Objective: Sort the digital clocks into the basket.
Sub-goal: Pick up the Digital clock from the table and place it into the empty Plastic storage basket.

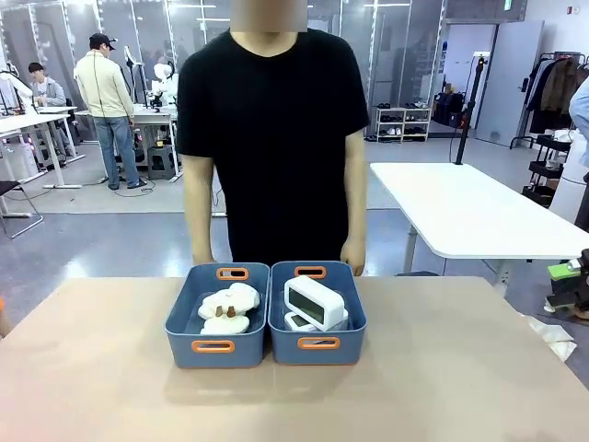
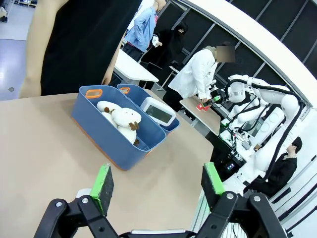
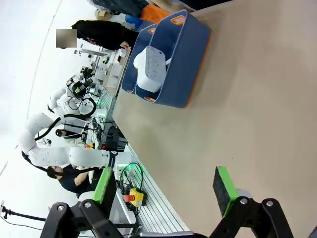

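Tan tabletop [image 1: 442, 387] runs bare across the whole near half in the front view, with open room to both sides of the tubs; no loose item lies on it there. Nearest in the left wrist view, the left gripper [image 2: 158, 186] hangs over the table with its green pads [image 2: 104, 182] well apart and nothing between them; the right gripper [image 3: 166, 191] likewise stands spread wide and empty, its span reaching past the table edge, beyond which a control box with a red button sits on a lower rack. Farther on, at the table's far middle, two blue tubs stand side by side and touching, close to the far edge; the basket [image 1: 317, 350] on the robot's right holds both digital clocks [image 1: 315, 302], one propped tilted above the other, its top rising past the rim; the second tub [image 1: 213, 348] on the robot's left holds the white plush sheep [image 1: 228, 308]. Just behind the tubs a person in a black shirt [image 1: 271, 138] stands against the far edge, hands [image 1: 353, 258] hanging down right behind the tubs' far rims; beyond lie a white table [image 1: 469, 207], grey floor and people at other benches.
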`<state>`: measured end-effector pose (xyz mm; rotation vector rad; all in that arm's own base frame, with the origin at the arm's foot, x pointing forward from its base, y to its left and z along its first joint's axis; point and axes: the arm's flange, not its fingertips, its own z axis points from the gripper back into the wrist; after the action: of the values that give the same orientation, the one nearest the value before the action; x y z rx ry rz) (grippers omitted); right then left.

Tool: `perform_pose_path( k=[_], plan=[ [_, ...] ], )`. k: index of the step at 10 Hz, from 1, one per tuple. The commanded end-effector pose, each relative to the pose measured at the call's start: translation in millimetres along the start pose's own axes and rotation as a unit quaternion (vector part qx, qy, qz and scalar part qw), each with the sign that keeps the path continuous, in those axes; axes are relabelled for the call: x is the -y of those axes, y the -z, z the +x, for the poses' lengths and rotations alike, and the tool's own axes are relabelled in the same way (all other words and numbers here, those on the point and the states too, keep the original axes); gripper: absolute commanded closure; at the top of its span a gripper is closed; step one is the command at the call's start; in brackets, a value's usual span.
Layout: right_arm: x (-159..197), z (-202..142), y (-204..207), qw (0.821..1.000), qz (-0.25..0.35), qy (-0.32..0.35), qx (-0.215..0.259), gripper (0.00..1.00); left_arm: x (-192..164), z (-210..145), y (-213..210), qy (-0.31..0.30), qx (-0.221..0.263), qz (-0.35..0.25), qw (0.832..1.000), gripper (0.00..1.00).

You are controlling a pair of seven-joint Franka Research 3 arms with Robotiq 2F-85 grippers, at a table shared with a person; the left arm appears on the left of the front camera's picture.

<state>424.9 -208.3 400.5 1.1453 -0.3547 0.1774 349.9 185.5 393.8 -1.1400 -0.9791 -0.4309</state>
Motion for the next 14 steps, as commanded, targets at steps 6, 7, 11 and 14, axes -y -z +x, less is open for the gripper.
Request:
perform_pose_path(
  k=[6, 7, 11, 14],
  plan=[
    [-3.7, -4.5, 1.7, 1.0, -0.011, 0.007, -0.003, 0.0, 2.5, 0.9, 2.7, -0.002, 0.005, 0.011, 1.0, 0.09],
    [-3.7, -4.5, 1.7, 1.0, -0.011, 0.007, -0.003, 0.0, 2.5, 0.9, 2.7, -0.002, 0.005, 0.011, 1.0, 0.09],
    [-3.7, -4.5, 1.7, 1.0, -0.011, 0.007, -0.003, 0.0, 2.5, 0.9, 2.7, -0.002, 0.005, 0.011, 1.0, 0.09],
    [-3.7, -4.5, 1.7, 1.0, -0.011, 0.007, -0.003, 0.0, 2.5, 0.9, 2.7, -0.002, 0.005, 0.011, 1.0, 0.09]
  ],
)
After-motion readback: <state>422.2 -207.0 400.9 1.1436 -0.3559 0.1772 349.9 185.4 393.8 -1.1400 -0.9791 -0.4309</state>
